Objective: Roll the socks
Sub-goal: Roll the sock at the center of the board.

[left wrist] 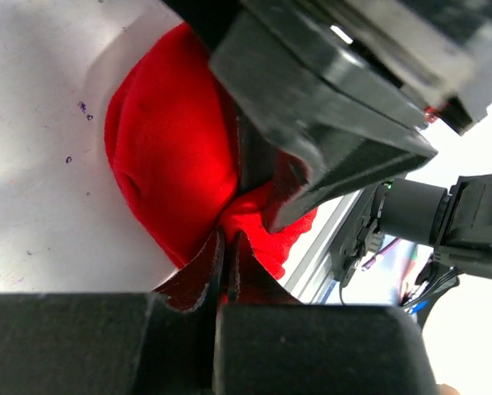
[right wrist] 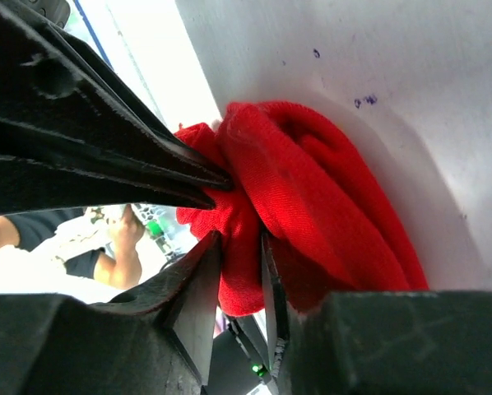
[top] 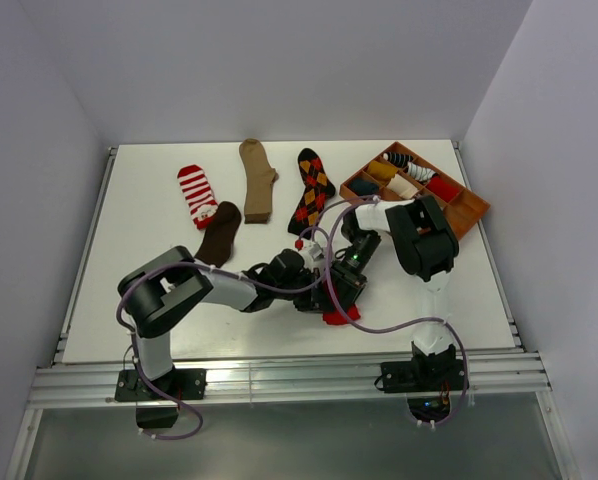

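Together, left hand (left wrist: 221, 263) pinching red sock (left wrist: 168, 156), right hand (right wrist: 239, 255) letting it go

Left arm (top: 164, 295): black joint housings, white link tubes. Right arm (top: 424, 240): same build, with a bulky black housing. Bases (top: 159, 385): black. Cables (top: 399, 325): grey-mauve, in loose loops along each arm. Left end effector (left wrist: 227, 247) and right end effector (right wrist: 239, 239): matte black with flat tapered fingers. Green light (left wrist: 388, 185): lit on one black housing.

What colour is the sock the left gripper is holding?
Red. The sock shows best in the left wrist view.
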Available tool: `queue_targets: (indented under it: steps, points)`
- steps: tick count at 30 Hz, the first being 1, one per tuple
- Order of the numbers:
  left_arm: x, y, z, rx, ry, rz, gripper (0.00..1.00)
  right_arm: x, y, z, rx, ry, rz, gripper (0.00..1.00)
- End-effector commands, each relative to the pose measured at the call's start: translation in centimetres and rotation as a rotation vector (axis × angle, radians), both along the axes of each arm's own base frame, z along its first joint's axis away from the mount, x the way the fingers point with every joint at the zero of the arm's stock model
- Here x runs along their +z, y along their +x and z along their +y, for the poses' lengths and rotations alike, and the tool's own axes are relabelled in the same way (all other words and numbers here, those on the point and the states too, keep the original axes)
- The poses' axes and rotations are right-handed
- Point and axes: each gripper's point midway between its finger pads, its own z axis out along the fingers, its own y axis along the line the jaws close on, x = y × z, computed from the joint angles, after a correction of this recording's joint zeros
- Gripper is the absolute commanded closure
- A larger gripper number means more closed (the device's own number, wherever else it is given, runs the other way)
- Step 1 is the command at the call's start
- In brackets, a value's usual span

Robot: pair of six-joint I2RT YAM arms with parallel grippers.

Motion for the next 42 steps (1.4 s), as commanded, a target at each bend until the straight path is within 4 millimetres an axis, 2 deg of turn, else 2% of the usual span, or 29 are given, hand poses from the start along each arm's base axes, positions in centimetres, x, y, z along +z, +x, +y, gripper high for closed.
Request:
queue_targets:
  steps: [1,14,22,27,36,38,40,41,42]
  points:
    - [-4.4,-2.2,2.0,0.001,0.167,0.121,1.00,-1.9,3.3,0.0,0.034,0.024,-0.226,0.66]
    - [-6.4,-3.2,3.6,-0.001,0.273,0.197,1.00,-0.9,3.5,-0.3,0.022,0.020,-0.311,0.55]
    - [-7.4,-3.3,5.2,0.015,0.338,0.222,1.00,0.1,4.8,-0.5,-0.012,0.001,-0.417,0.52]
    - [-7.6,-3.3,5.5,0.023,0.351,0.250,1.00,0.6,6.0,-0.9,-0.050,-0.011,-0.499,0.50]
    - [-7.5,-3.4,5.8,0.018,0.372,0.314,1.00,4.1,8.7,-2.3,-0.132,0.054,-0.661,0.48]
    - [-7.3,-3.3,5.6,0.016,0.366,0.332,1.00,4.3,8.8,-2.7,-0.134,0.063,-0.705,0.47]
    - [-7.1,-3.3,5.6,0.016,0.370,0.356,1.00,5.7,8.8,-3.1,-0.127,0.090,-0.801,0.47]
    - [-7.2,-3.4,5.7,0.017,0.382,0.367,1.00,5.2,8.6,-3.2,-0.121,0.091,-0.801,0.46]
    - [-7.2,-3.6,5.9,0.013,0.384,0.388,1.00,6.0,8.6,-3.3,-0.097,0.113,-0.859,0.46]
